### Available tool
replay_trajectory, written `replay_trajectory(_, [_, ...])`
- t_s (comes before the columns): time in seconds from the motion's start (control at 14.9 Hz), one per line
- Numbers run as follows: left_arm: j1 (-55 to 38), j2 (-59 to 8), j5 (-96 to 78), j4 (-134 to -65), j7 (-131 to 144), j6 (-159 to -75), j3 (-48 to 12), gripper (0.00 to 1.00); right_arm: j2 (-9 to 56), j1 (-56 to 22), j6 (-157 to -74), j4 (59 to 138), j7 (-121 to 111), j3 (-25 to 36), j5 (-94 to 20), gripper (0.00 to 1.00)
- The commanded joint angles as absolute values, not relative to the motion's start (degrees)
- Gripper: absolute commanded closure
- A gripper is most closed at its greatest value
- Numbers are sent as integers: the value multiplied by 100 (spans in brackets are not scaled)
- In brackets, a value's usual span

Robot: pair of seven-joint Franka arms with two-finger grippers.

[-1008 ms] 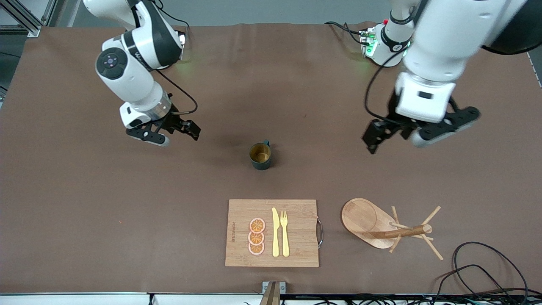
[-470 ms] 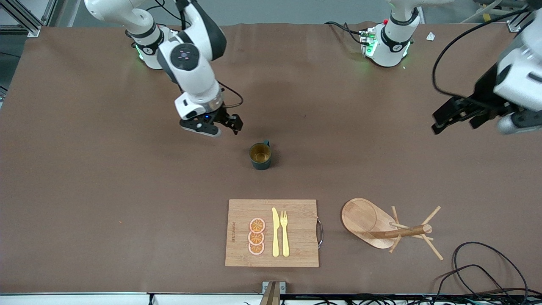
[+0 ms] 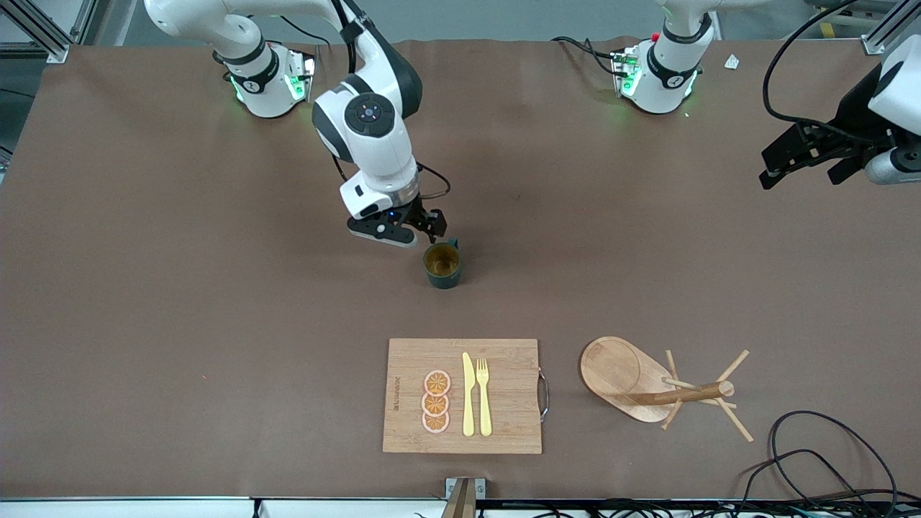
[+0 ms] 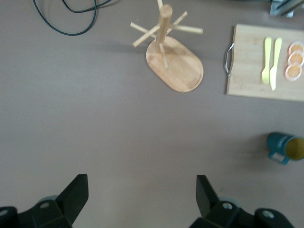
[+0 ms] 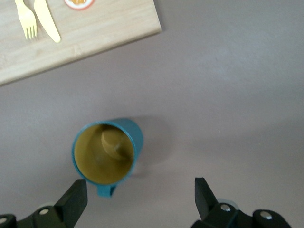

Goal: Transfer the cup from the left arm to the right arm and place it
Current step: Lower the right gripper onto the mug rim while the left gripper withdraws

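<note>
Right hand (image 3: 424, 224) has swung beside upright cup (image 3: 442, 265).

Dark teal smooth cup (image 3: 442, 265) (mustard inside) stands upright mid-table — apparently empty.

- The table cover (image 3: 144, 324) is looking like matt brown cloth.
- The cutting board (image 3: 504, 396) and the mug stand (image 3: 611, 370) are showing pale wood grain.
- The cup (image 3: 443, 266) is appearing smooth, teal outside, mustard inside.
- The knife (image 3: 468, 396) and fork (image 3: 483, 396) are looking like yellow plastic.
</note>
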State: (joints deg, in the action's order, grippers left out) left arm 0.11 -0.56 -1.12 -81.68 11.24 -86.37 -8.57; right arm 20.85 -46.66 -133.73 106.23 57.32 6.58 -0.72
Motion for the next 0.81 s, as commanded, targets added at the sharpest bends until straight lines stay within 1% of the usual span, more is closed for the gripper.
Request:
replay_trajectory(0.0, [44, 307, -79, -8525, 721, -8500, -739, 0, 2451, -4649, -13324, 10178, 5871, 694, 35, 0])
replay_trajectory(0.27, [-17, 308, 0, -8543, 721, -8403, -747, 0, 2750, -4728, -13333, 10072, 5871, 712, 140, 0])
replay_trajectory(0.74, [105, 273, 9, -8508, 475, -8227, -729, 0, 2997, -4728, -13386, 10055, 5897, 703, 255, 0])
